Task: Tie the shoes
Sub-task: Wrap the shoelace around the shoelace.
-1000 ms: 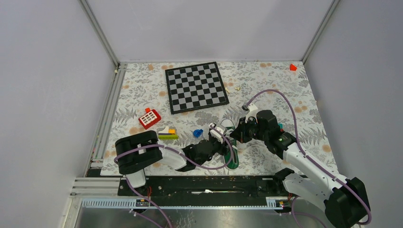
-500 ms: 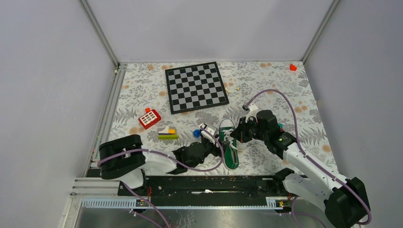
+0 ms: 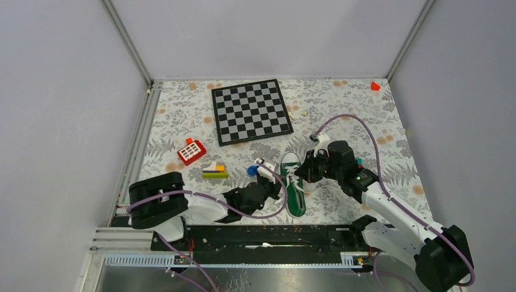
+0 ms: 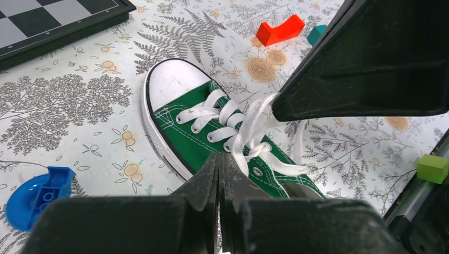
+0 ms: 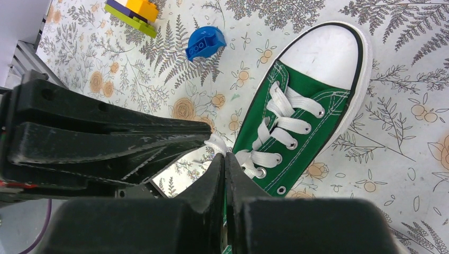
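The shoe (image 3: 296, 194), a small green sneaker with a white toe cap and white laces, lies on the flowered table with its toe pointing away from the arm bases. It also fills the left wrist view (image 4: 196, 137) and the right wrist view (image 5: 307, 100). My left gripper (image 3: 281, 181) sits low at the shoe's left side, its jaws shut (image 4: 219, 156), with a lace strand (image 4: 249, 132) running by their tip. My right gripper (image 3: 302, 175) is at the shoe's right side, shut (image 5: 225, 154) on the white lace (image 5: 217, 143) above the eyelets. The two grippers' tips nearly meet over the laces.
A chessboard (image 3: 251, 111) lies at the back. A red toy (image 3: 191, 151), stacked bricks (image 3: 214, 171) and a blue piece (image 3: 253, 171) are left of the shoe. A red block (image 4: 280, 30) and a green cube (image 4: 433, 168) lie to its right. Walls enclose the table.
The left gripper's jaws, open half a second ago, have closed at the laces. Over the last second the left arm drew back to the left. The right arm held still.
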Available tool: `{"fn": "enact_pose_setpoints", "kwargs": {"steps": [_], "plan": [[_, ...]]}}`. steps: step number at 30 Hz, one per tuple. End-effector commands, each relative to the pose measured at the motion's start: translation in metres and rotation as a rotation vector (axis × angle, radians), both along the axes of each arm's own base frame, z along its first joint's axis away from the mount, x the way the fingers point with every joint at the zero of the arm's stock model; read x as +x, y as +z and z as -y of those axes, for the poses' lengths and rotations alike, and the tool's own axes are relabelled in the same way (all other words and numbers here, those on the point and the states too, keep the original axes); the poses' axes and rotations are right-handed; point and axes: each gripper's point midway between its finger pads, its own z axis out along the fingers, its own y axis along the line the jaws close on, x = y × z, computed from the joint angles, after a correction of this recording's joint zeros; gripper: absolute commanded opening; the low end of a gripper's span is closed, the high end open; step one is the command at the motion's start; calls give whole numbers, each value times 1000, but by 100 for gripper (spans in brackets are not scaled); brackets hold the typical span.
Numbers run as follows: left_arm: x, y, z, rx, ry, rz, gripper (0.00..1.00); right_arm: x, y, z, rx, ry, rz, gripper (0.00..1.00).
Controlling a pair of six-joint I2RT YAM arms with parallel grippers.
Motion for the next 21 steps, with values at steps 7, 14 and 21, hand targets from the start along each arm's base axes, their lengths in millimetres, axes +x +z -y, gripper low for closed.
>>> {"fn": "enact_pose_setpoints", "kwargs": {"steps": [7,14,21], "plan": [[3,14,40,-50,-52,7,0,10,21,-6,44,8,52,0],[11,15,53,-30,-38,20,0,7,18,-5,41,7,43,0],[19,11,33,27,47,19,0,5,17,-3,42,-1,45,0]]}}
